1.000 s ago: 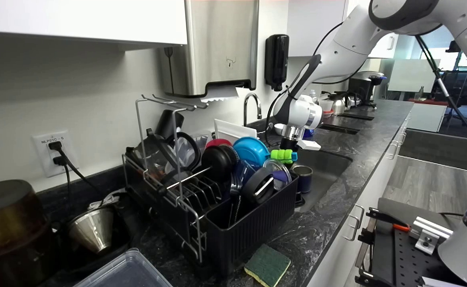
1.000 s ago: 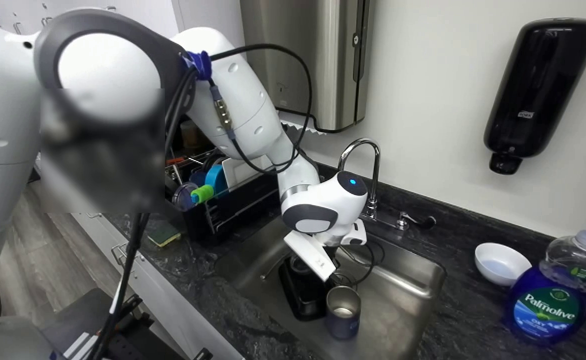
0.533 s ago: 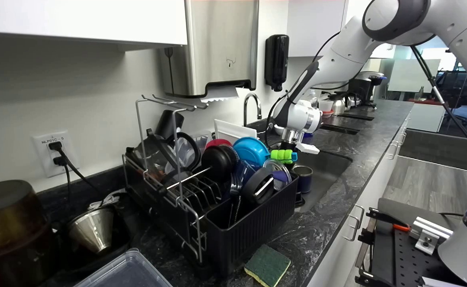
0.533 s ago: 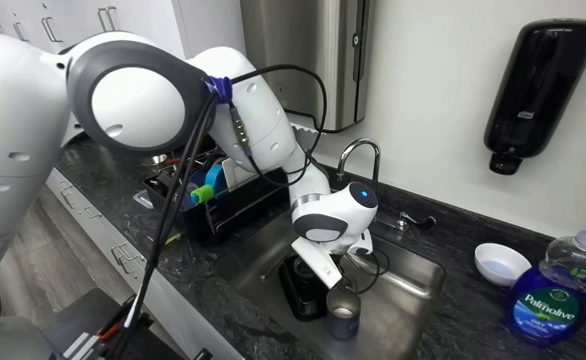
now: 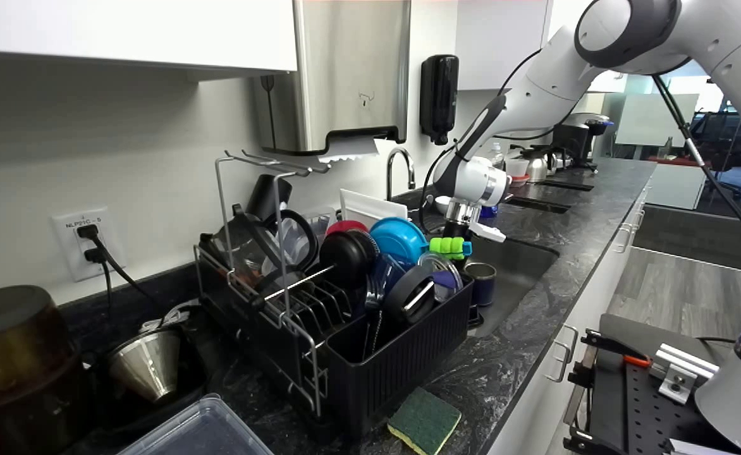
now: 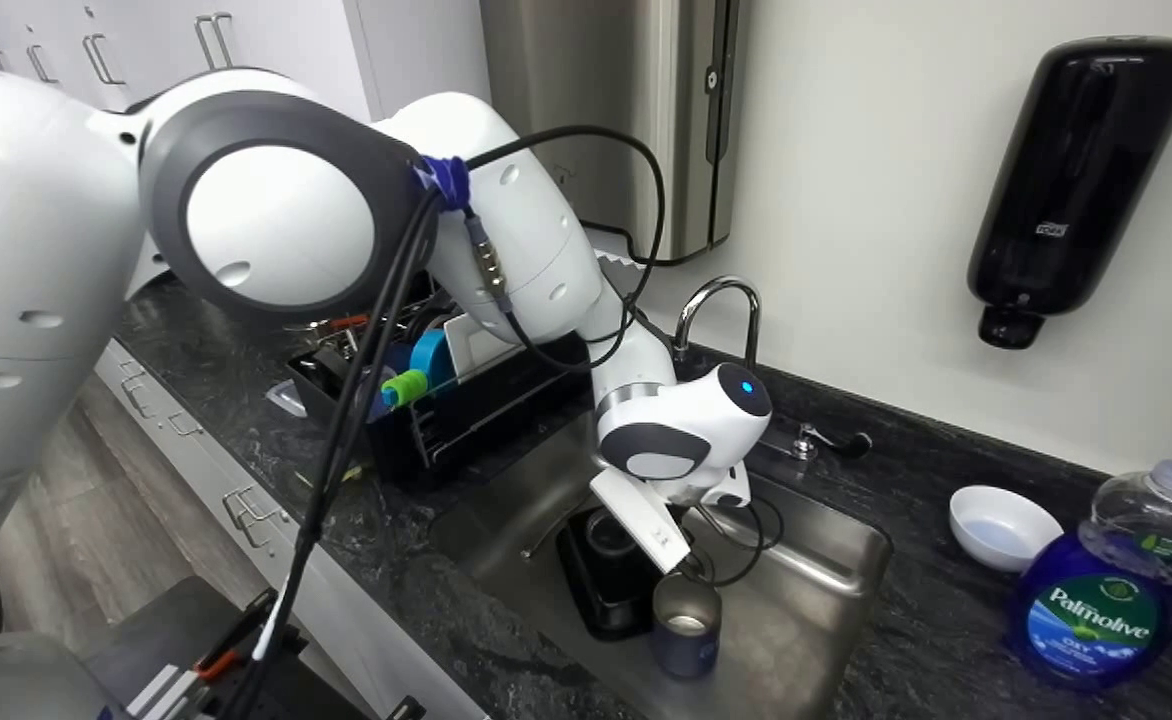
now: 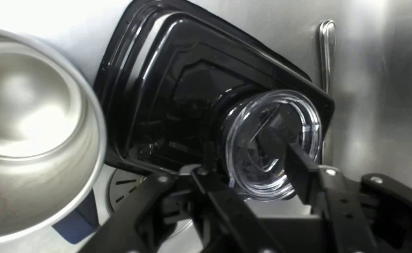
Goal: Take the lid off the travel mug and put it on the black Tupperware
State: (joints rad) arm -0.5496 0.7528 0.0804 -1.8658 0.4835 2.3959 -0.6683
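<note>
Claw (image 7: 248, 154) nearer the wall (image 6: 866, 210) behind TORK dispenser (image 6: 1081, 185), Palmolive bottle (image 6: 1106, 590)

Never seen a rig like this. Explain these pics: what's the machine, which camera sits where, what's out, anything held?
It's one white robot arm arched over a kitchen sink, with a black two-fingered pincer at its end. Two views come from cameras outside the robot, looking from different places; the close-up comes from a wrist camera. In the sink, an open mug stands beside a black container, and a clear round lid lies on that container. A loaded dish rack and a sponge sit on the counter. The pincer's fingers are apart at the lid, so nothing looks gripped; I can't tell whether they touch it.
</note>
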